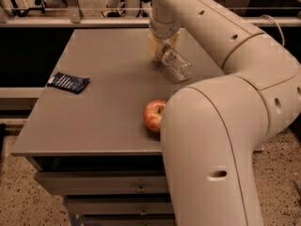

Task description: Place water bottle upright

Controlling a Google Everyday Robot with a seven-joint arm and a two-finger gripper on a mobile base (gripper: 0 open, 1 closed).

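Note:
The water bottle (176, 65), clear and ribbed, lies tilted on the grey table (108, 102), its base toward the front right and its cap end under the gripper. My gripper (161, 46), with yellowish fingers, is at the far middle of the table, directly over the bottle's cap end and closing around it. The cap and label are hidden by the fingers.
A red apple (154, 115) sits near the table's front, partly hidden by my arm (211, 140). A dark blue packet (68, 82) lies at the left. Drawers are below the tabletop. A railing runs behind the table.

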